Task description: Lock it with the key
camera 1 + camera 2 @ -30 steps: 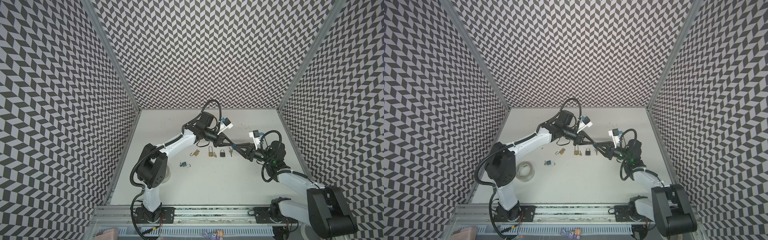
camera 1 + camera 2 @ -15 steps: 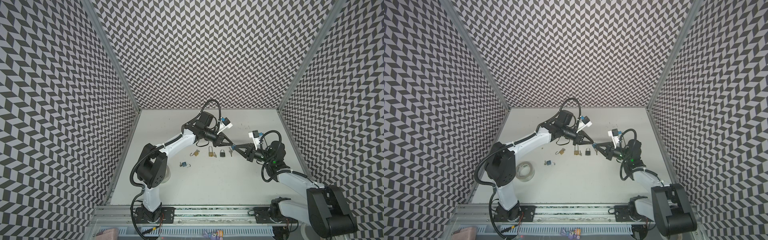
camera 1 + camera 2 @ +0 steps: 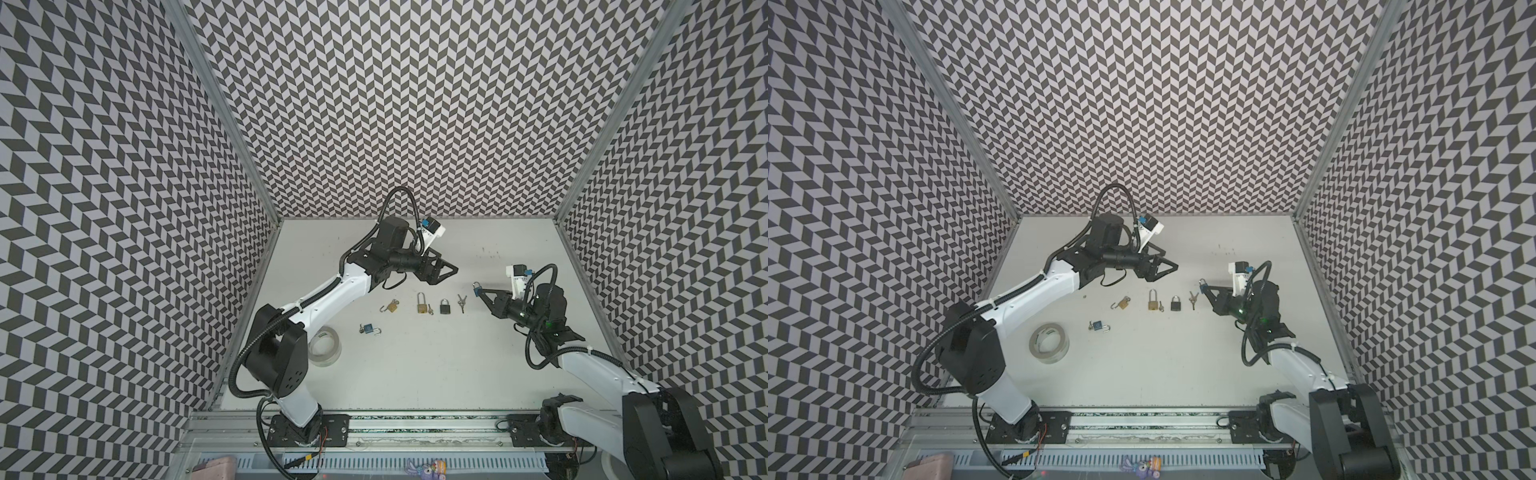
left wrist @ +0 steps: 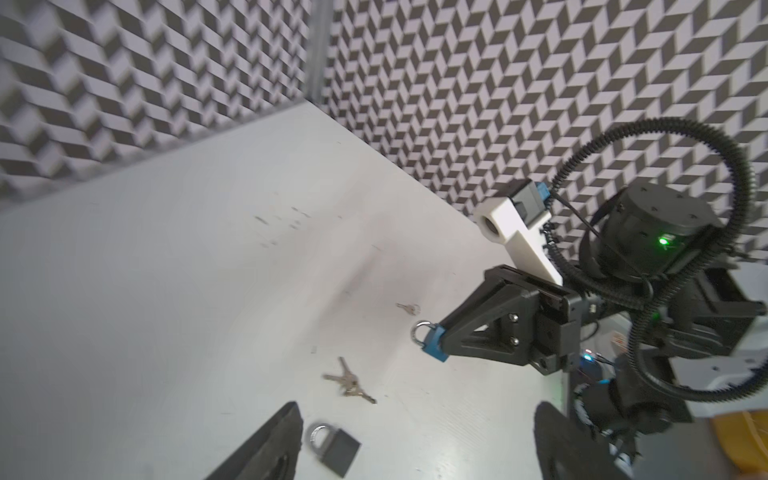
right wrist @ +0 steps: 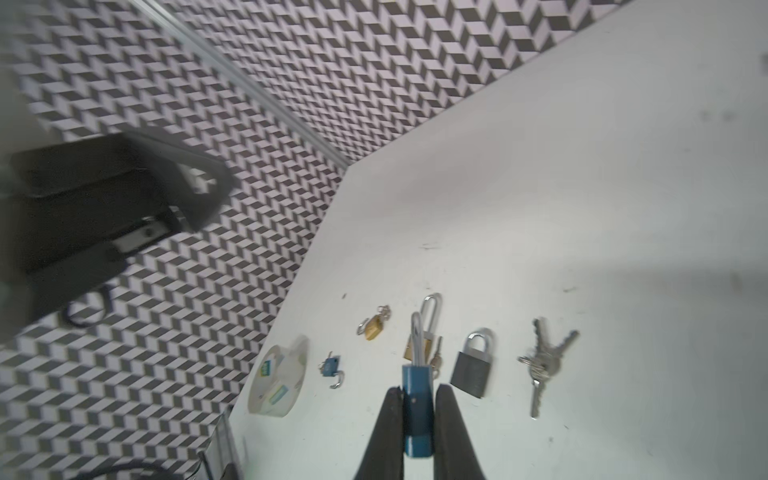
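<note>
The desk (image 3: 415, 374) carries its things in one loose row across the middle, probably so that either arm can reach any piece. The left end effector (image 4: 415, 407) hangs over the far half of the desk with its jaws spread wide and nothing between them. It faces the right arm, which I read as readiness to fetch a key. The right end effector (image 5: 417, 392) hangs nearer the right edge and pinches the blue padlock (image 4: 434, 345), the task's lock, by the flat sides of its body. The lock is clear of the desk, with its shackle pointing out towards the left arm. Held so, it is braced against a turning key, though its keyway end is hidden in every view. A tape roll (image 3: 324, 345) lies by the left edge, out of the way. In the row lie a brass padlock (image 3: 422, 303) with a key (image 3: 430, 309) just beside it, a black padlock (image 3: 445, 306), a small brass padlock (image 3: 390, 306) and a small blue padlock (image 3: 368, 329). The last two have their shackles swung open. The key bunch (image 3: 461, 301) lies at the row's right end, nearest the held lock. A lone key (image 4: 409, 308) lies farther towards the right edge. I cannot tell which key fits.
</note>
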Robot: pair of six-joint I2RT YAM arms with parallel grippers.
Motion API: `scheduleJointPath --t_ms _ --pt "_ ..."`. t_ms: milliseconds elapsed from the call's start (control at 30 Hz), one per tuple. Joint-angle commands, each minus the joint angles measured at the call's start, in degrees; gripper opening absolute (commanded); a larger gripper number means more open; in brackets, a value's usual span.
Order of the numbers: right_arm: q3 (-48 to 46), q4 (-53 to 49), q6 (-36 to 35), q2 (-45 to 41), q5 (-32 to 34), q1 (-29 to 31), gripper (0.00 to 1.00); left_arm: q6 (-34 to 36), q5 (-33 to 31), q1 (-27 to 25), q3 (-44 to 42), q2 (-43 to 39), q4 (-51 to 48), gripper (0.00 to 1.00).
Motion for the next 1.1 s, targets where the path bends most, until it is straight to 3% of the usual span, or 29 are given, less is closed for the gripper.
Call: scheduleJointPath --t_ms 0,300,700,1067 --pt "0.65 -4.45 1.05 2.24 10.06 -0.28 0.0 -2.4 -12.06 -0.2 -3.24 -3.25 2.33 0.9" --pt "2.76 -2.28 1.49 13.26 9.59 -0.75 0.0 -3.69 -15.6 0.07 -9.78 -7.69 2.97 0.9" --pt "3.31 -1.14 0.84 18.72 11.26 -2.06 0.02 -3.52 -15.87 0.48 -11.66 -9.03 2.93 0.89" --pt "3.65 0.56 0.5 21.9 10.45 -3.04 0.15 -3.43 -15.87 0.51 -11.83 -8.8 2.63 0.89"
